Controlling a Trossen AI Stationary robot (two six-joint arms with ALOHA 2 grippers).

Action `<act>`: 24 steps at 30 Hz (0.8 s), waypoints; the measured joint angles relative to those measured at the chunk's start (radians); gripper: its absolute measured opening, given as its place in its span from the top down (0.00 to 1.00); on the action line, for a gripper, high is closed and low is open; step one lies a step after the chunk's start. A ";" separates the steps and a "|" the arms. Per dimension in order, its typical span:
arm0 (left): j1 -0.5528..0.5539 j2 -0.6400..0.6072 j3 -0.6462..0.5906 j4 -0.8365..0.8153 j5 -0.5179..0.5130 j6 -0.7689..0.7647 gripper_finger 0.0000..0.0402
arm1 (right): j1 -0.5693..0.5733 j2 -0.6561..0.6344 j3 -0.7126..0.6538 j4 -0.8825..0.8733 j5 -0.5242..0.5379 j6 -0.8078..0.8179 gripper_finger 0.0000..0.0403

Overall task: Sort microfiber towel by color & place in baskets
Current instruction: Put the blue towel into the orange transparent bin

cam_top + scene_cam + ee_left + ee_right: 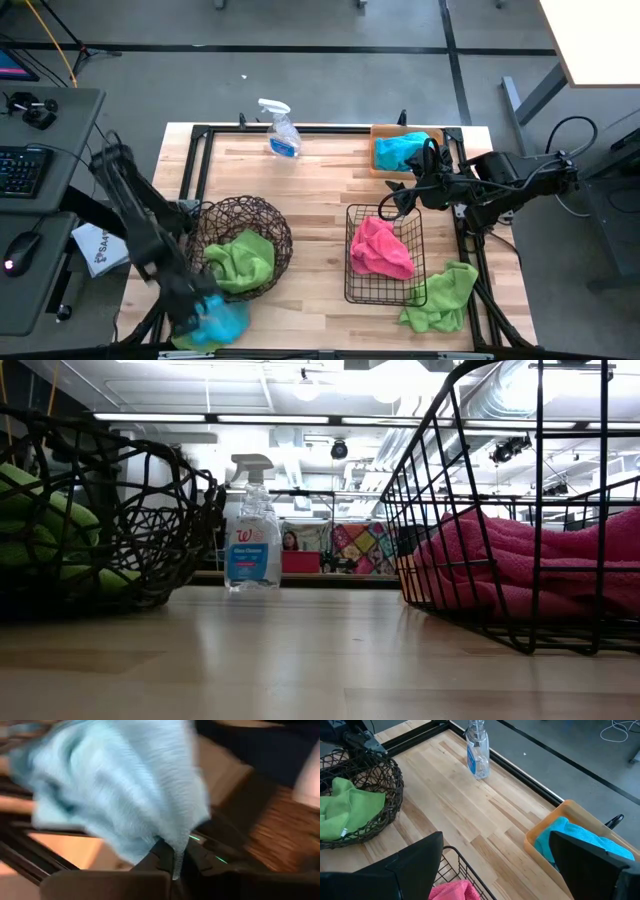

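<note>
Turquoise towel (125, 785) hung pinched in the left hand (196, 322) at the worktop's (310, 200) near-left corner. Its matching orange tray (385, 133) lay diagonally opposite, far right, just beside the right hand (392, 205), fingers spread above the wire-grid basket (352, 260). Only the high view showed a green towel (442, 295) loose outside that basket.

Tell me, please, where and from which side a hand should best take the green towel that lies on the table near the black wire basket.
Grip the green towel at its raised, bunched middle, coming straight down from above. It lies crumpled and loose on the table, partly against the black wire basket, so a sideways approach from that side is blocked. The right hand is the nearer one.
</note>
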 joint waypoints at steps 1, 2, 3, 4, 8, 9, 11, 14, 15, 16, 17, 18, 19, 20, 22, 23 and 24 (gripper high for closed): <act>0.008 -0.050 0.000 0.034 -0.011 0.000 0.99 | 0.000 0.000 0.000 0.000 0.000 -0.005 0.11; 0.018 -0.099 0.000 0.068 -0.036 -0.006 0.99 | 0.000 0.000 0.000 0.000 0.000 -0.010 0.11; 0.030 -0.145 0.001 0.093 -0.077 -0.015 0.99 | 0.000 0.000 0.000 0.000 -0.001 -0.016 0.11; 0.044 -0.190 0.001 0.107 -0.132 -0.018 1.00 | 0.000 0.000 0.000 0.000 -0.003 -0.017 0.11; 0.136 -0.338 0.002 0.117 -0.408 0.046 1.00 | 0.000 0.000 0.000 0.001 -0.025 -0.024 0.11; 0.170 -0.363 0.002 0.118 -0.465 0.087 1.00 | 0.000 0.000 0.000 0.004 -0.030 -0.026 0.11; 0.252 -0.396 0.002 0.117 -0.540 0.185 1.00 | 0.000 0.000 0.000 0.029 -0.042 -0.038 0.11; 0.404 -0.407 0.002 0.118 -0.565 0.341 1.00 | 0.000 0.000 0.000 0.109 -0.048 -0.082 0.11; 0.460 -0.403 0.002 0.120 -0.565 0.388 1.00 | 0.000 0.000 0.000 0.145 -0.051 -0.107 0.11; 0.514 -0.396 0.001 0.129 -0.567 0.434 1.00 | 0.000 0.000 0.000 0.186 -0.055 -0.137 0.11; 0.571 -0.387 0.001 0.150 -0.571 0.479 1.00 | 0.000 0.004 0.000 0.226 -0.061 -0.175 0.11; 0.625 -0.376 0.001 0.186 -0.576 0.523 1.00 | 0.000 0.006 0.000 0.270 -0.062 -0.217 0.11; 0.676 -0.363 0.001 0.236 -0.575 0.567 1.00 | 0.000 0.009 0.000 0.313 -0.065 -0.259 0.11; 0.726 -0.350 0.001 0.297 -0.572 0.609 1.00 | 0.000 0.016 0.000 0.354 -0.069 -0.296 0.11; 0.816 -0.322 0.001 0.445 -0.545 0.684 1.00 | -0.006 0.029 0.000 0.440 -0.073 -0.364 0.11; 0.859 -0.307 0.001 0.519 -0.527 0.714 1.00 | -0.007 0.039 0.000 0.474 -0.073 -0.399 0.11; 0.899 -0.291 0.001 0.596 -0.509 0.739 1.00 | -0.008 0.047 0.000 0.508 -0.074 -0.433 0.11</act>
